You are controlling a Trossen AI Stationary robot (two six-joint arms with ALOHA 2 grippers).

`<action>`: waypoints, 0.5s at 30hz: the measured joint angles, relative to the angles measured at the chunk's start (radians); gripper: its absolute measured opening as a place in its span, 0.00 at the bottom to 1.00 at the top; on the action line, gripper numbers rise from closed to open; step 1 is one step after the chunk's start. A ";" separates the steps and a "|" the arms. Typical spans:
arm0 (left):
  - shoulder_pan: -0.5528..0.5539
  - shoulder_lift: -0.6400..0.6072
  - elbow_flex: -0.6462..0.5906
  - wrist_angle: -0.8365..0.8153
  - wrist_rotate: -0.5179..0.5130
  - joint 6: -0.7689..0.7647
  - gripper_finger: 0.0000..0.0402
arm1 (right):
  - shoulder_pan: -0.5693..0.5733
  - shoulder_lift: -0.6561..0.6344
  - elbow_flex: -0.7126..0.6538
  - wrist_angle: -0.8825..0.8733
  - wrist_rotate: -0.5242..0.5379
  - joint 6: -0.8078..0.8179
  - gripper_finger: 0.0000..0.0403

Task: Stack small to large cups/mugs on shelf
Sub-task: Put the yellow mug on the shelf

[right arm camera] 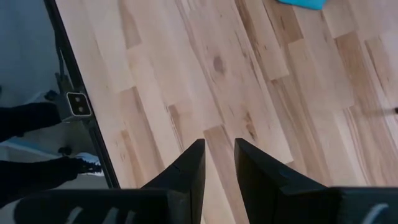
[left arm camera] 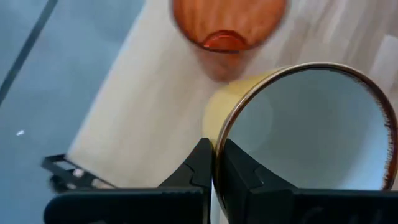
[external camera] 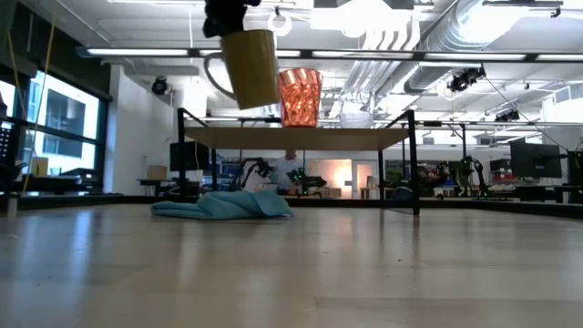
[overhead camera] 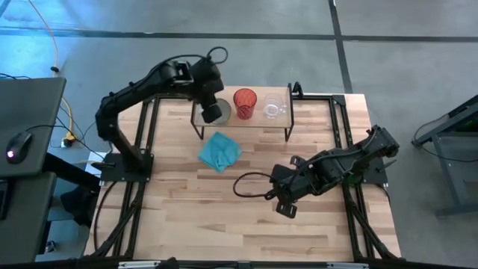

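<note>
The left hand point(left arm camera: 213, 163) pinches the rim of the hard, heavy mug point(external camera: 250, 68) near the frame top, above the shelf point(external camera: 301, 138), beside the breakable tumbler point(external camera: 300, 97).

1. The left arm reached from the counter's left edge toward the far side, elbow bent, wrist turned downward.
2. The left pincer point(left arm camera: 214, 163) hung above the counter, its two fingers pinched close on the rim of the yellow mug point(external camera: 250, 67).
3. The right arm lay folded low over the counter's right side.
4. The right pincer point(right arm camera: 217, 163) pointed down, fingers slightly apart, holding nothing.
</note>
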 joint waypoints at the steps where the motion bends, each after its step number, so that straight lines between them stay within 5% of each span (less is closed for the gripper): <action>1: 0.009 0.020 0.031 -0.023 -0.006 0.014 0.00 | 0.001 0.000 0.000 0.000 0.003 0.004 0.20; 15: 0.101 0.170 0.238 -0.195 -0.032 0.119 0.00 | 0.041 0.000 0.000 -0.021 0.046 0.026 0.20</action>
